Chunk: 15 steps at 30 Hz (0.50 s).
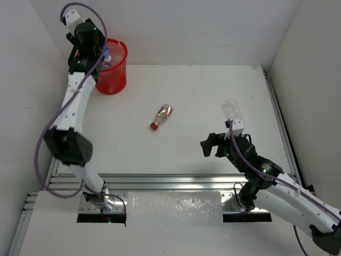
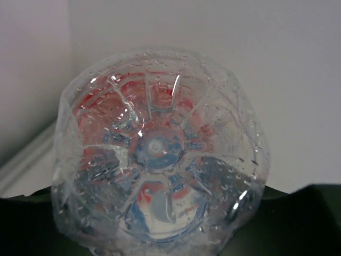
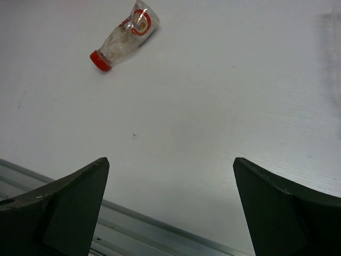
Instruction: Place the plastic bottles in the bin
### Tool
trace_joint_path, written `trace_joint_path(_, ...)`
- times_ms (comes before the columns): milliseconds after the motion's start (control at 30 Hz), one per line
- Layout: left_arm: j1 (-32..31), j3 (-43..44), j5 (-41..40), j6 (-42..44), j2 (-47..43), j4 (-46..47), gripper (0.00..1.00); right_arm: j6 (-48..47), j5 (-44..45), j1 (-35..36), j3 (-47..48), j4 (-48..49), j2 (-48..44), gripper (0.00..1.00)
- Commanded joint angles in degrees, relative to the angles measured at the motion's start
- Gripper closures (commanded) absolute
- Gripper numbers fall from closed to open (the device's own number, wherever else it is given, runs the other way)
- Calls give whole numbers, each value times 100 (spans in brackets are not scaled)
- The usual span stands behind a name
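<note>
Red plastic mesh forms the round red plastic mesh bin (image 1: 114,77), a basket with tapered sides and a rolled rim that stands upright at the far left corner of the white table (image 1: 202,90), close to the left wall. It is far larger than any of the bottles.

The left gripper (image 1: 102,53) hangs over the bin's left rim. Its fingers are clamped on a clear plastic bottle with a petalled base (image 2: 160,154). In the left wrist view this base fills most of the picture, beaded with droplets, with red showing through the plastic and dark finger parts at both lower corners.

A small clear plastic bottle with a red cap (image 1: 161,116) lies on its side near the middle of the table, well apart from the bin. Its cap points near-left and it carries a red-ringed label. The right wrist view shows the same bottle at its far left.

The right gripper (image 3: 170,202) sits low over the near right part of the table. Its dark fingers (image 3: 64,208) are spread wide with nothing between them.

Just beyond it, on the far side, lies a crumpled clear plastic bottle (image 1: 232,109), well apart from the bin.
</note>
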Motion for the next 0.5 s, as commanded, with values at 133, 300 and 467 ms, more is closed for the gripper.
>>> trace_joint_path(133,419,2137,-1333,2196,2358,896,100,473,-443,10,-327,-318,-649,1)
trace_joint_path(300,594,1722,-1007,2970,2910,2376,53,368,-689,19,-433,-380,-1011,1)
trace_joint_path(467,647,1854,-910,2963,3009,2675,1,192,-944,19,-565,-170,-1073,1)
